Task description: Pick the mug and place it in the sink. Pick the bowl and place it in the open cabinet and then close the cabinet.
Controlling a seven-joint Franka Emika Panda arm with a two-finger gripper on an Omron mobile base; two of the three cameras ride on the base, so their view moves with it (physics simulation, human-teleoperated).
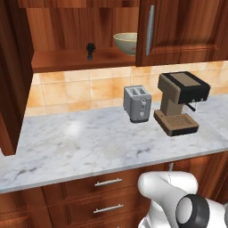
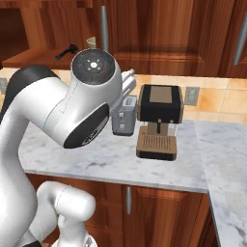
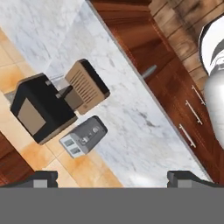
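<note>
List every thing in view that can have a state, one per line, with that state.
cabinet: left door open, right door shut
bowl: upright on the cabinet shelf, empty as far as shows
gripper: open, holding nothing
toaster: upright on the counter, slots empty
coffee machine: upright on the counter, nothing on its tray
drawers: shut

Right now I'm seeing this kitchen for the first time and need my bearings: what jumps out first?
The bowl sits on the shelf of the open wall cabinet, beside a small dark item. Below, on the marble counter, a grey toaster stands left of a black-and-tan coffee machine. The open claw looks down on both from above.
</note>
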